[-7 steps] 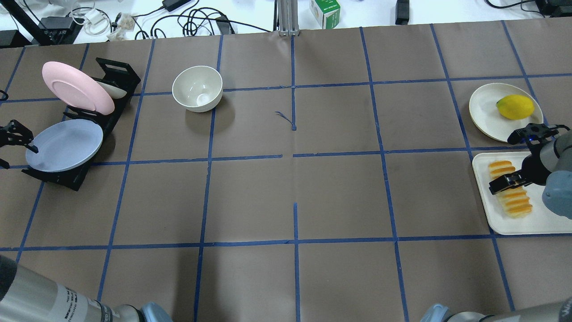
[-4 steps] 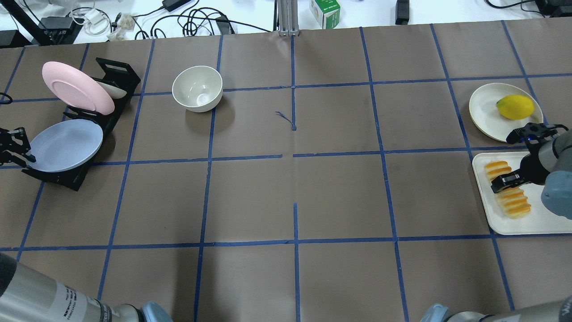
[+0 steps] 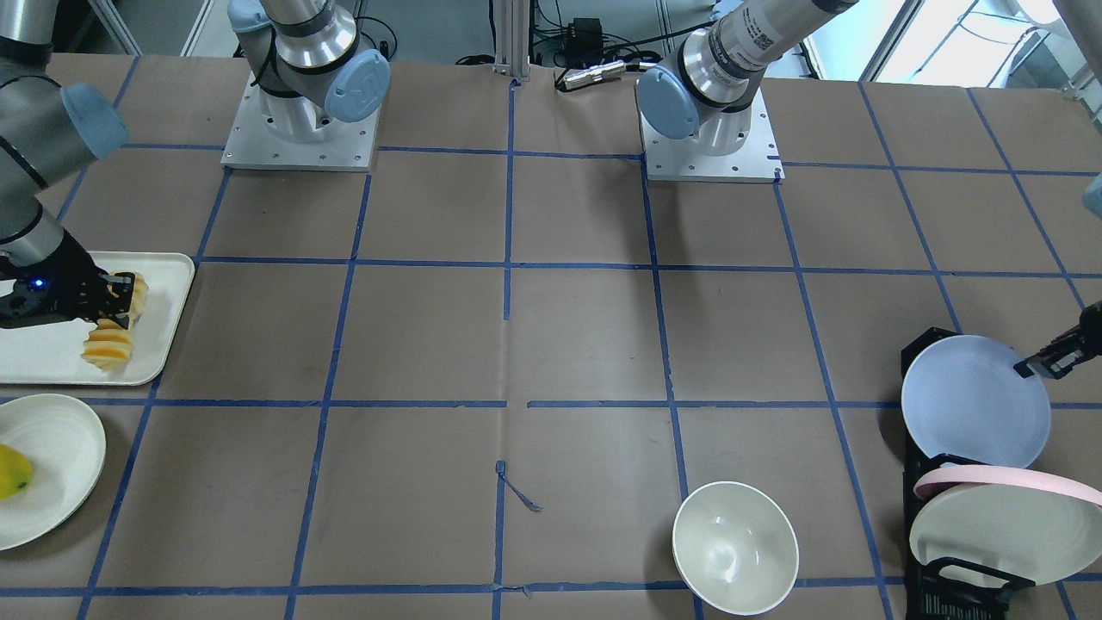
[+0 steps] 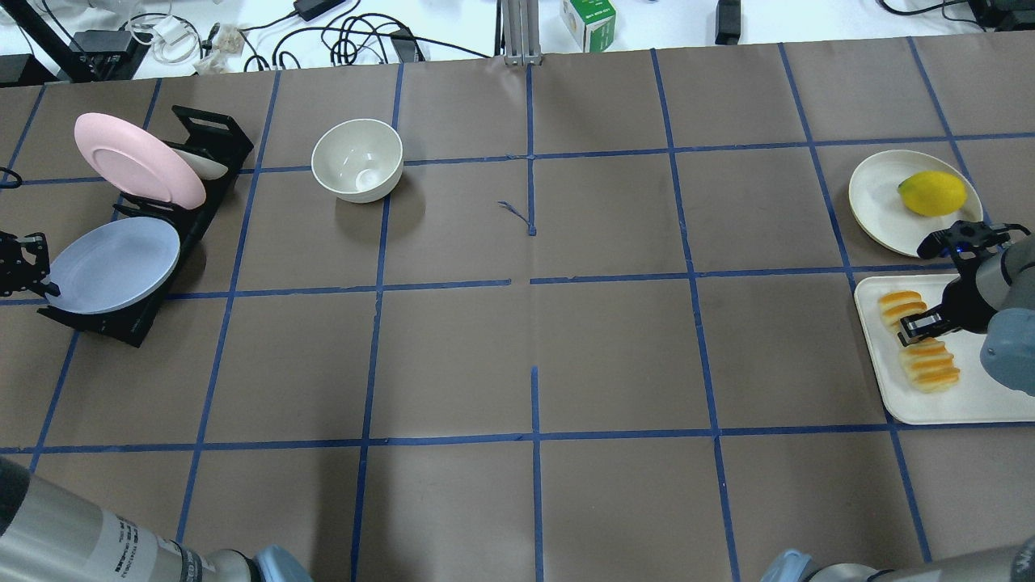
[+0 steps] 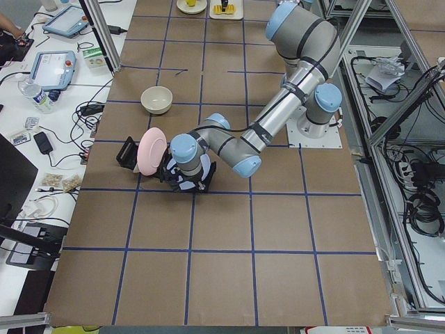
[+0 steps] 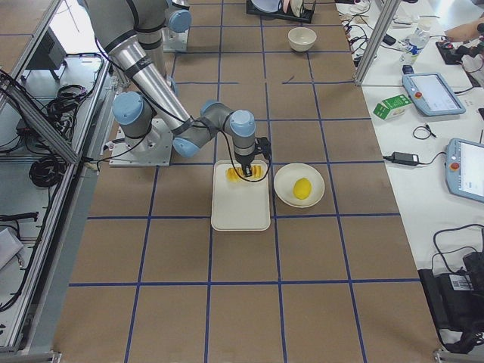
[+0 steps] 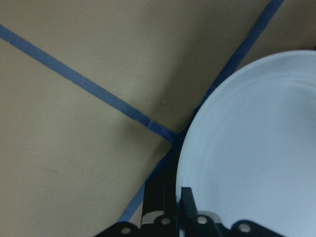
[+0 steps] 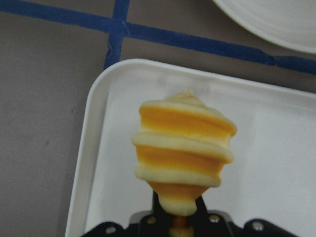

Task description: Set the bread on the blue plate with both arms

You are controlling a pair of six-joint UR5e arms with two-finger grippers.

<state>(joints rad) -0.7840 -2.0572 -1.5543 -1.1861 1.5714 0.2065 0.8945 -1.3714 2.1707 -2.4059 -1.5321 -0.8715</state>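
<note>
- My right end effector [image 4: 918,325] is clamped narrow across the middle of the elongated, ridged orange-yellow bread [image 4: 930,368]; slices stick out on either side of its fingers.
- Directly beneath it, a rectangular white tray [image 4: 954,408] carries the bread.
- My left end effector [image 4: 40,283] pinches the rim of the round pale blue plate [image 4: 113,265].
- Beyond those fingers, the plate leans tilted in a black rack [image 4: 105,323] on the brown papered surface [image 4: 534,339].

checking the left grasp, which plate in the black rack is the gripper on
The pale blue round plate: the left gripper pinches its rim. The pink round plate behind it is untouched.
</note>
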